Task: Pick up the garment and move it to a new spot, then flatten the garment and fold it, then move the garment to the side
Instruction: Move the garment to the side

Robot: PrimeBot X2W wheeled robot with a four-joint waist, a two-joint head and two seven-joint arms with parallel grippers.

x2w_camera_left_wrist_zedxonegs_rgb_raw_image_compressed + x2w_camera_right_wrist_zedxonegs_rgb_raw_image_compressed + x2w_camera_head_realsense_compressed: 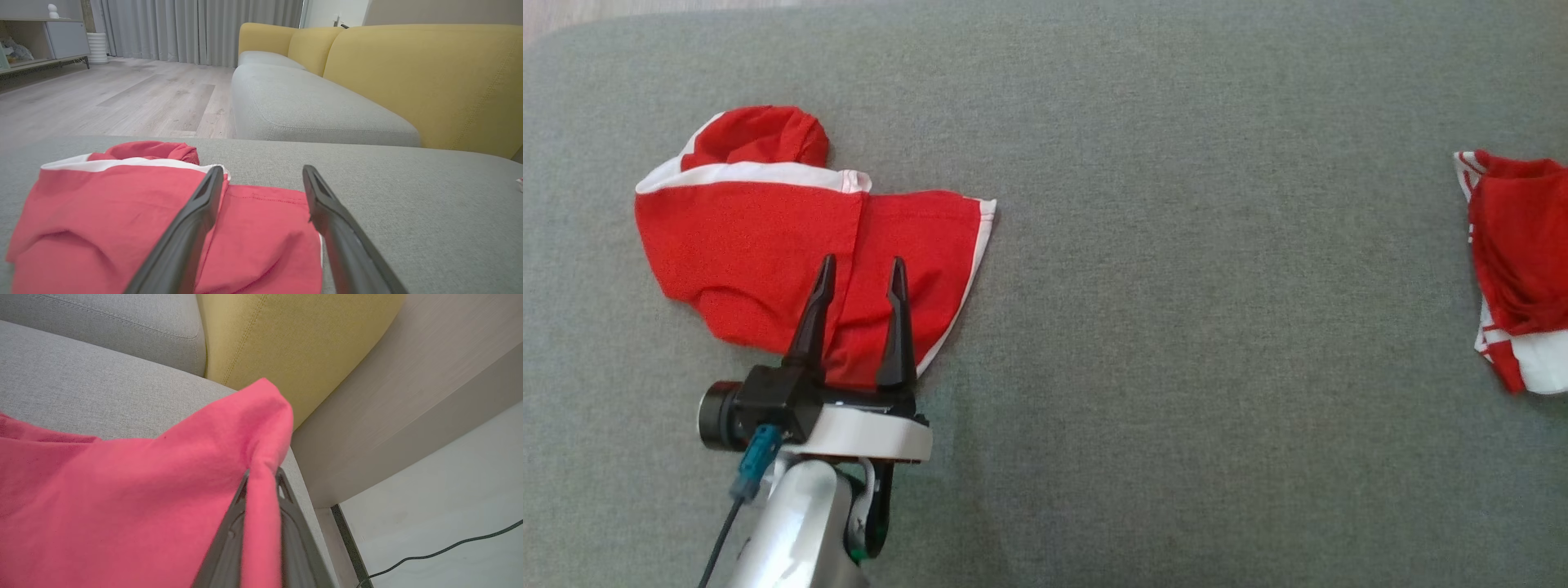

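- The red garment [760, 237] with white trim lies on the left half of the grey cushion [1176, 327], nearer its left edge than its middle, with the cushion's rounded far-left corner beyond it.
- It is loosely folded: a white band crosses its far side, a bunched red lump sits behind that band, and a white hem runs down its right side.
- The left tool [862, 269] is spread wide, and both dark fingers point across the garment's near edge with nothing between them.
- In the left wrist view the left tool [261, 175] frames the garment [102, 212]. One finger is over the red fabric and the other runs along its right hem. Whether the tips touch the cloth cannot be told.
- A second red garment [1519, 245] with white stripes lies crumpled at the cushion's right side, well apart from the first, and is cut off by the head view's margin.
- The right tool [261, 486] is pressed together, pinching a fold of red cloth [122, 498] that rises in a peak above its fingertips.
- That cloth drapes away to the left over the cushion [81, 384], close to the corner where a yellow backrest [294, 343] meets it.
- Whether this held cloth is the striped garment cannot be told.
- Beyond the cushion are a wooden floor [122, 98], grey curtains [196, 28] and another grey seat [306, 106].
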